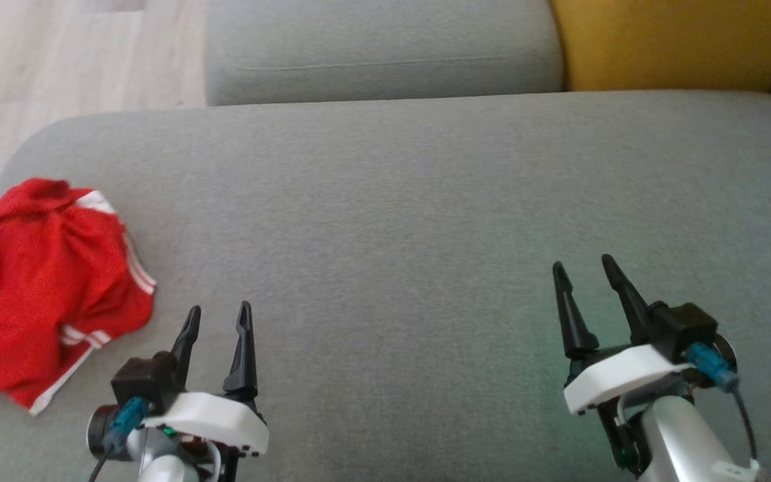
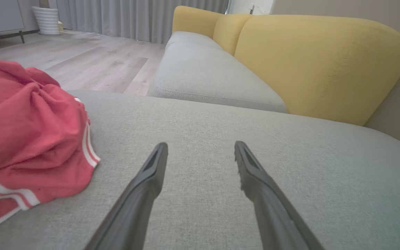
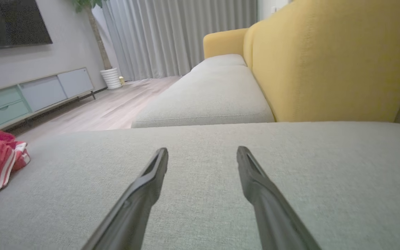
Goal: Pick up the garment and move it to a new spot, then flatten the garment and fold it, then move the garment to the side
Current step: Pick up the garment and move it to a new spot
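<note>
Left gripper, right gripper open (empty).

Fingers: long black tapered pairs, left gripper and right gripper
Wrist shells: white rounded plastic
Connectors: teal, thin black cables
Forearms: silvery

soft daylight, mild blur

the light is even and diffuse, brightest at the pale grey pleated curtains, with no glare. the broad grey woven sofa cushion carries only faint shadows. the head view is slightly soft. in the wrist views the long dark tapered fingers blur near the lens, straight edges bow outward, and the crumpled red mesh garment with white stripes looks washed pink.
</note>
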Robot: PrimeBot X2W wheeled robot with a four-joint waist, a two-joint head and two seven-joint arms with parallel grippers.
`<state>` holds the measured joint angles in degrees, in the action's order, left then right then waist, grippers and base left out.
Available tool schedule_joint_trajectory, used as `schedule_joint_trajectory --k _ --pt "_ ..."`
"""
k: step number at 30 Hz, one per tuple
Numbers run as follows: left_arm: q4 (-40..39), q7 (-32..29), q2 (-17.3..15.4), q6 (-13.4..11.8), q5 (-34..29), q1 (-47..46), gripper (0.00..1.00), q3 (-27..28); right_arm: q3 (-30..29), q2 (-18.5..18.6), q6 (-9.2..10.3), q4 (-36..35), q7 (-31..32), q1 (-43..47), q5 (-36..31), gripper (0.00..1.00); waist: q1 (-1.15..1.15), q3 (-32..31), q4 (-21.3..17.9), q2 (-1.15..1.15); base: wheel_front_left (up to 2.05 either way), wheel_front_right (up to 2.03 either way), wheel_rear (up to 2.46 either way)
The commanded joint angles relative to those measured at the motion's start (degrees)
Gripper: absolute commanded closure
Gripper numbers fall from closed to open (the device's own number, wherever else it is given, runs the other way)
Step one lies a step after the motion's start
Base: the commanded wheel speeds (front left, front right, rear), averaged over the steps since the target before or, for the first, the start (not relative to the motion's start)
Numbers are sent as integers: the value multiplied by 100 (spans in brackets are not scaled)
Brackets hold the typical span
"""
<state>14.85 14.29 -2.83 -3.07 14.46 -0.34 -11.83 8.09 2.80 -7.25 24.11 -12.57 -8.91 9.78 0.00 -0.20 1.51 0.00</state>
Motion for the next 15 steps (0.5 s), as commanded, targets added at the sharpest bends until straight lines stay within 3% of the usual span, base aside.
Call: schedule_joint_trajectory --k 1,15 --pt "-208 71 -5 -26 3 -300 0 257 171 8 -24 -156 -75 -249 -219 0 0 -44 247 0 0 0 0" --pt "-352 71 -12 -22 -326 -35 0 603 477 8 -24 -67 -96 -24 -149 0 0 -308 1688 0 0 0 0"
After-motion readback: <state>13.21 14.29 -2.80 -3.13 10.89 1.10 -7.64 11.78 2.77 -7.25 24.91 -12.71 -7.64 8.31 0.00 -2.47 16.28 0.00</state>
